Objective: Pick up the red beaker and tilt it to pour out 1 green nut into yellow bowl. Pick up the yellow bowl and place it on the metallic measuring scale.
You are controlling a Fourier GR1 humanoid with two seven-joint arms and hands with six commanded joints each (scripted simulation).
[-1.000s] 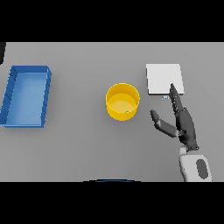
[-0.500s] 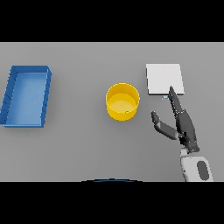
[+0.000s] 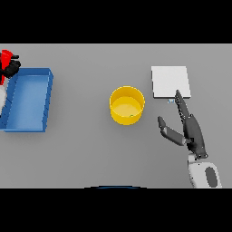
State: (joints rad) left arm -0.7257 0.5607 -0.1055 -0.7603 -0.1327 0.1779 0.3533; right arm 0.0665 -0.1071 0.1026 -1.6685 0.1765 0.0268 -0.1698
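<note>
Head view: yellow bowl [image 3: 127, 105] upright at table centre, a small gap from metallic scale [image 3: 170, 82] to its right. Right hand [image 3: 190, 131] near scale's near edge, fingers straight, thumb spread, empty. Left hand [image 3: 11, 68] at far left edge, curled round red beaker [image 3: 5, 57], beside blue tray [image 3: 49, 97].

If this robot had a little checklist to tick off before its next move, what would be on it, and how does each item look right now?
1. Left hand curled round the red beaker: ok, at the far left edge.
2. Green nut in the yellow bowl: cannot tell for sure; there is a tiny speck inside.
3. Bowl upright: ok.
4. Right hand free: ok, fingers straight, right of the bowl.
5. Measuring scale bare: ok.
6. Bowl on the scale: not ok.
</note>
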